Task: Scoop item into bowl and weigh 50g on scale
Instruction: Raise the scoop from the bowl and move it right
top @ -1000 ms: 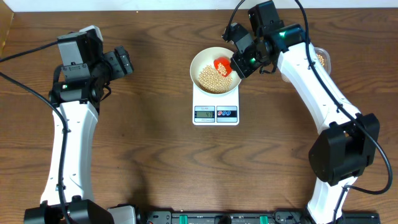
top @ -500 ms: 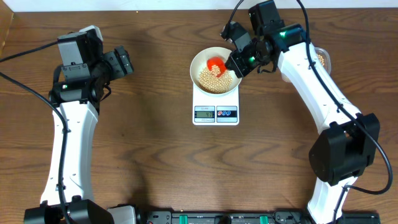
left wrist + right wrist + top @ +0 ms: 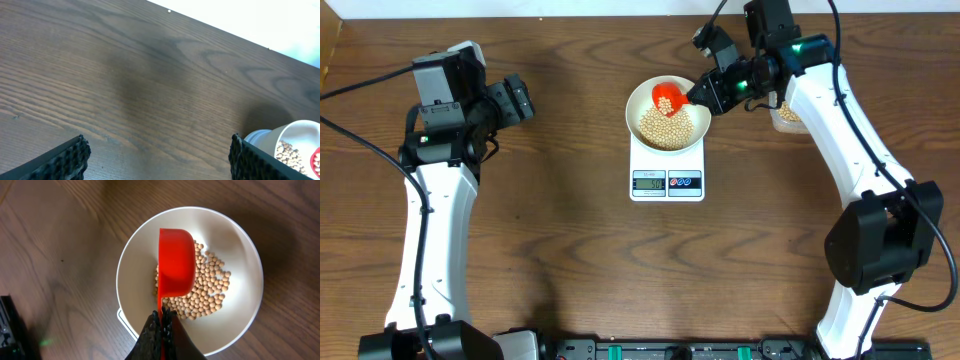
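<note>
The white bowl [image 3: 642, 100] stands on the small white scale [image 3: 667, 172] and holds a heap of pale-tan beans [image 3: 665, 127]. My right gripper [image 3: 703, 95] is shut on the thin handle of a red scoop [image 3: 669, 97]. The scoop hangs over the far side of the bowl. In the right wrist view the red scoop [image 3: 176, 265] shows its smooth back above the beans [image 3: 210, 292], with my right gripper [image 3: 163, 316] pinching its handle. My left gripper [image 3: 520, 100] stands open and empty over bare table, far to the left. Its fingers [image 3: 65, 160] frame only wood.
A clear tub [image 3: 783, 117] with more beans sits at the back right, mostly hidden under the right arm. The scale's display [image 3: 649, 182] and buttons [image 3: 684, 182] face the table's front. The left wrist view catches the bowl [image 3: 300, 132] at its right edge.
The right arm has swung to the right and back. The red scoop has shifted a little toward the bowl's far rim. The left arm has not moved.
</note>
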